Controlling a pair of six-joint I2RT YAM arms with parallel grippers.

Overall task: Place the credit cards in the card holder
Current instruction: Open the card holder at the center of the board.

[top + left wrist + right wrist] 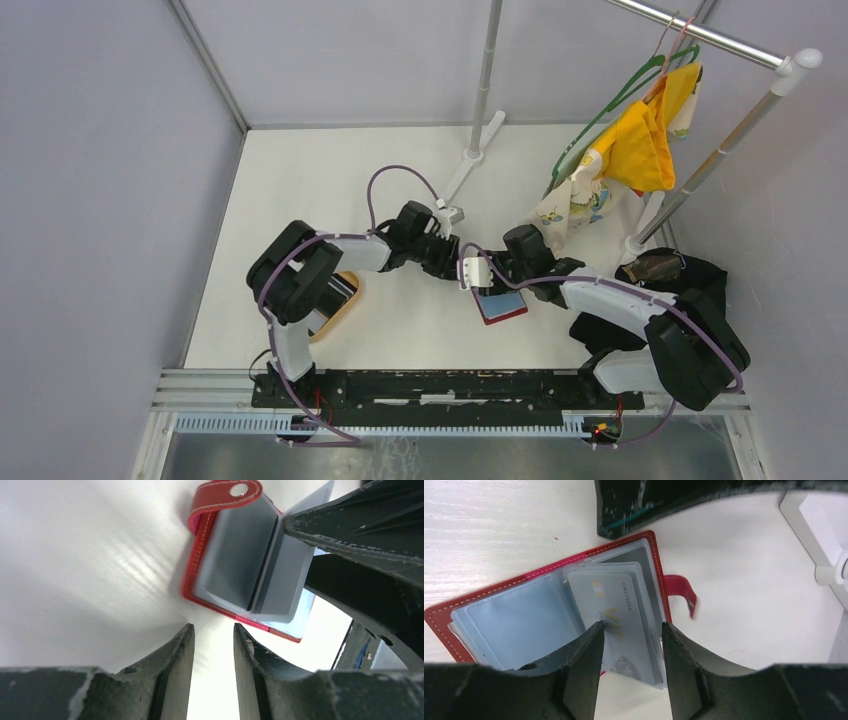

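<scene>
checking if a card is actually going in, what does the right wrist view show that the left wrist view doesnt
Only the right wrist view: a pale grey-white rectangular card with lettering, lying on the clear pockets, with the right pincer open over it.

Only the left wrist view: the metal stud on the red snap tab, a grey-blue pocket panel standing raised, and the open left pincer holding nothing.

Both: the small red leather-like card holder, lying open on the white table.
</scene>
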